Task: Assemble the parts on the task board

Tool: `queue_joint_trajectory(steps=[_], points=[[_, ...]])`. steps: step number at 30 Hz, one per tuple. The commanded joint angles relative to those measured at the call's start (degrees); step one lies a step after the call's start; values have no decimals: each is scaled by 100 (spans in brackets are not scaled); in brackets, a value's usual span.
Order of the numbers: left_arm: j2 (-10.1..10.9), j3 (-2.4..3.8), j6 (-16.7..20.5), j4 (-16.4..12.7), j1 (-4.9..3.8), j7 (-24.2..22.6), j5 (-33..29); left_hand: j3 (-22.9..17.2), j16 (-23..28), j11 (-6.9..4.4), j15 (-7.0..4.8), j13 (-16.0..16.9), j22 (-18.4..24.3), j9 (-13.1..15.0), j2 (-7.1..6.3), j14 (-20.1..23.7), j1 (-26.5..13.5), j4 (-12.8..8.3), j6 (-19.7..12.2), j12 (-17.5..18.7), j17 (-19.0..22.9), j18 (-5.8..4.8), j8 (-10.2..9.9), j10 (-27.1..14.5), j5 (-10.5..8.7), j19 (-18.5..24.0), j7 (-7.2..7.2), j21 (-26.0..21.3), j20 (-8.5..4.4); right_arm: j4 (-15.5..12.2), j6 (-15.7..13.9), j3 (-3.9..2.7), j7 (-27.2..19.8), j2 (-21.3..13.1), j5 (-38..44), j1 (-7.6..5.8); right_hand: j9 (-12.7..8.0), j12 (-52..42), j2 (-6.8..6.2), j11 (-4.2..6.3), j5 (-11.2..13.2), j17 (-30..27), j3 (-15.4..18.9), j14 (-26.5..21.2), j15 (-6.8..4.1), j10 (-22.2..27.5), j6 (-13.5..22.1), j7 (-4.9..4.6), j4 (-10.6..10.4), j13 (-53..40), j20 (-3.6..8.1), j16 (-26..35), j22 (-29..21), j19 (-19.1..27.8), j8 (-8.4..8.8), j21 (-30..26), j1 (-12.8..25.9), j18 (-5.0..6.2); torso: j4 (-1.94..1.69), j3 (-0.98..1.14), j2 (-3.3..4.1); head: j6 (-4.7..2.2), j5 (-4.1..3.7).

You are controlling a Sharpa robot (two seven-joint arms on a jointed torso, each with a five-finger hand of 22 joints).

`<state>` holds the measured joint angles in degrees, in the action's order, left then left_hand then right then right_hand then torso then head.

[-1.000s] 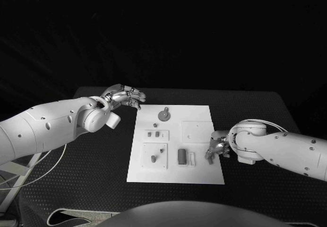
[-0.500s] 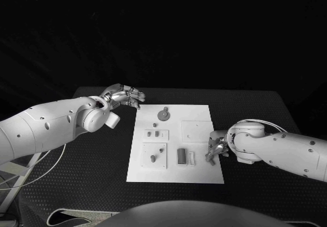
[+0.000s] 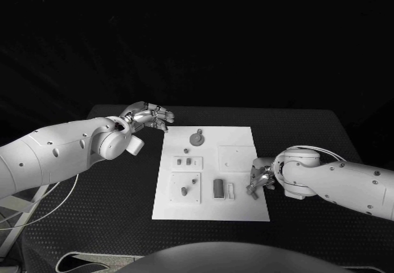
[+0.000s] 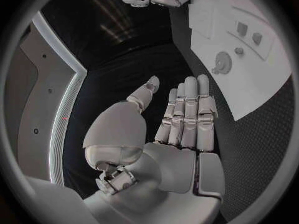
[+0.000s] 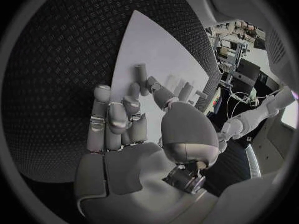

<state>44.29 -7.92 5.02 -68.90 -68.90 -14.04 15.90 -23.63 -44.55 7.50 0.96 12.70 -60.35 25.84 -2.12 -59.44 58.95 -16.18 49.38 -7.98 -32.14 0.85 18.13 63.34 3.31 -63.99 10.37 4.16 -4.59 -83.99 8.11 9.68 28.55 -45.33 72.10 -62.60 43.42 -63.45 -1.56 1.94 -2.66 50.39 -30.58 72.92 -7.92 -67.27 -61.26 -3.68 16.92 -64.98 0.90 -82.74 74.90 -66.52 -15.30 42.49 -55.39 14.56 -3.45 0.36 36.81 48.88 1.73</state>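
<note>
Head view: left hand (image 3: pixel 150 117) hovers beside task board (image 3: pixel 212 173), fingers loosely curled, empty; right hand (image 3: pixel 261 181) fingers' hold unclear

The scene is dim and greyish, with a black, unlit background across the upper half of the head view. Light from above brightens the white board (image 3: pixel 212 170) and arms. The wrist views bend straight edges near their round rims, and a bright light strip (image 4: pixel 69 89) glows at one side.
</note>
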Motion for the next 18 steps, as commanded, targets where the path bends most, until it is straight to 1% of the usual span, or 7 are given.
queue_joint_trajectory(steps=[1, 2, 5, 8, 11, 12, 18], points=[[0, 4, -55, -16, -3, -47, 12, 27, 22, -10, 36, -6, 5, -10, 5, 15, -56, -1, -38, 7, -10, 95, -35, -44, -21, 21, -5, -22, 23, -10, -422, 67, -110, 15, -655, 100, -20, 10, 210, 3, -20, -8, 28, 15, 19, -73, 32, -67, -2, 12, -23, -31, 118, -16, 281, 41, -95, 44, -1, 0, 0, -8, -21], [2, 4, -54, -16, -3, -46, 12, 27, 22, -10, 36, -6, 5, -10, 5, 15, -57, -1, -38, 8, -10, 95, -35, -44, -21, 21, -5, -22, 23, -25, -515, 66, -131, 1, -777, 100, -26, 6, 213, 9, -20, -10, 28, 23, 15, -86, 17, -61, 0, 13, -16, -35, 119, -23, 281, 45, -107, 44, 1, 1, 0, -10, -22], [5, 4, -60, -17, -3, -41, 12, 28, 22, -10, 37, -6, 6, -10, 5, 15, -58, -1, -39, 8, -11, 95, -35, -45, -21, 22, -5, -22, 24, -75, -919, 60, -183, -53, -1207, 93, -31, 1, 218, 15, -20, -12, 28, 31, 10, -101, -5, -54, -1, 14, -10, -38, 119, -31, 278, 50, -117, 44, 3, 3, -1, -18, -25], [6, 4, -72, -19, -3, -37, 13, 29, 23, -9, 37, -7, 6, -11, 2, 15, -59, -2, -40, 8, -12, 96, -36, -46, -21, 23, -4, -21, 24, -123, -1225, 46, -215, -69, -1568, 39, -42, -3, 215, 23, -19, -17, 37, 40, 3, -122, -31, -46, -1, 17, -3, -41, 118, -44, 278, 57, -118, 44, 5, 0, 0, -20, -35], [1, 4, -79, -18, -3, -36, 19, 30, 23, -10, 37, -7, 6, -11, -3, 16, -59, -5, -40, 8, -13, 96, -36, -46, -21, 23, -4, -21, 24, -172, -1377, 43, -221, -76, -1885, -18, -51, -6, 215, 29, -19, -20, 45, 46, -4, -140, -53, -40, -2, 19, 3, -43, 117, -56, 278, 61, -112, 44, 5, 3, 1, -24, -34], [-1, 4, -80, -19, -3, -35, 22, 30, 24, -10, 37, -7, 6, -11, -3, 16, -59, -6, -40, 8, -14, 96, -36, -46, -20, 24, -4, -21, 24, -189, -1395, 43, -214, -78, -1989, -33, -53, -7, 214, 31, -19, -21, 47, 47, -5, -143, -58, -39, -2, 20, 4, -43, 116, -57, 278, 62, -110, 44, 4, 5, 1, -22, -34], [2, 4, -78, -19, -3, -33, 27, 29, 24, -10, 37, -7, 6, -11, -6, 16, -55, -9, -40, 8, -15, 97, -35, -47, -18, 24, -5, -21, 23, -262, -1450, 43, -177, -74, -2309, -54, -62, -7, 215, 34, -19, -25, 56, 50, -9, -155, -72, -35, -5, 22, 6, -43, 114, -62, 280, 61, -95, 44, 0, 0, 1, -27, -40]])
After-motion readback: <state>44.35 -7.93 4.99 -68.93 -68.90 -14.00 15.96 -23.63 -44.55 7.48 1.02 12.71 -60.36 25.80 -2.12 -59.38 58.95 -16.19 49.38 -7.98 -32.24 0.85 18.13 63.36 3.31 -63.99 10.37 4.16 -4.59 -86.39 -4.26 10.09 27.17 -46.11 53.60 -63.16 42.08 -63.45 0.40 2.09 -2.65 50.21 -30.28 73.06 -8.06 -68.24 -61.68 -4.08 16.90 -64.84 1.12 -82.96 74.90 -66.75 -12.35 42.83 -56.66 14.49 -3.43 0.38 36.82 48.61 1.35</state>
